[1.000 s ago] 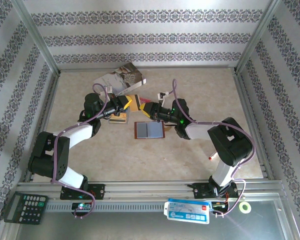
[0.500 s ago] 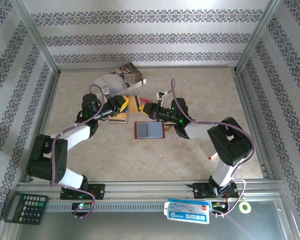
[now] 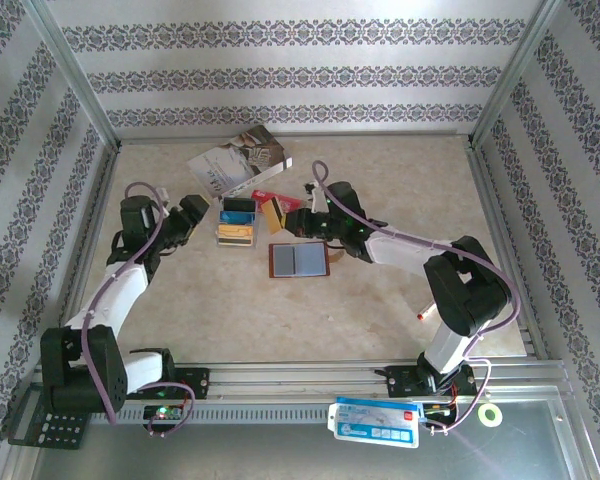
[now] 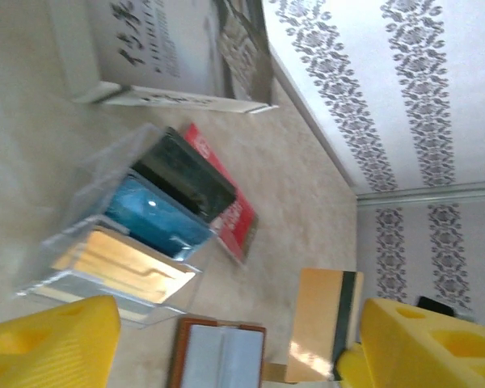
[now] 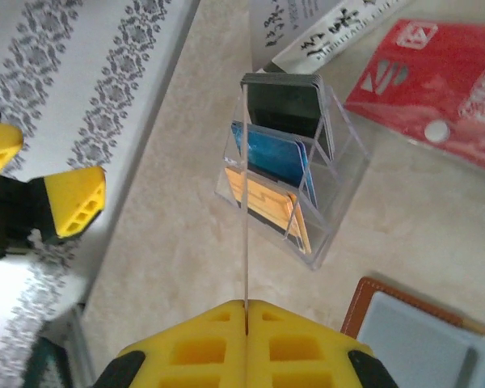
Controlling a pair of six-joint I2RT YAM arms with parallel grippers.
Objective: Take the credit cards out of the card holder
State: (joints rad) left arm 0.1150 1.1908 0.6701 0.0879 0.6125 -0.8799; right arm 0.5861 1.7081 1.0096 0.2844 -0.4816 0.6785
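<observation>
This is looking like a robotics lab cell: an aluminium frame (image 3: 73, 70) is holding patterned panels (image 3: 290, 70) around a beige table (image 3: 230, 310) with a mounting rail (image 3: 300, 375).

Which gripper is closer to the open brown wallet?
Right. The right gripper is just past the wallet's far edge, holding a card; the left gripper is far to its left.

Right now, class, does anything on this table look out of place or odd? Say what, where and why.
One tan card is neither lying flat nor slotted. It is pinched on edge in the shut right gripper, beside the clear stand and just beyond the open brown card holder. The stand's cards sit neatly in their tiers.
</observation>
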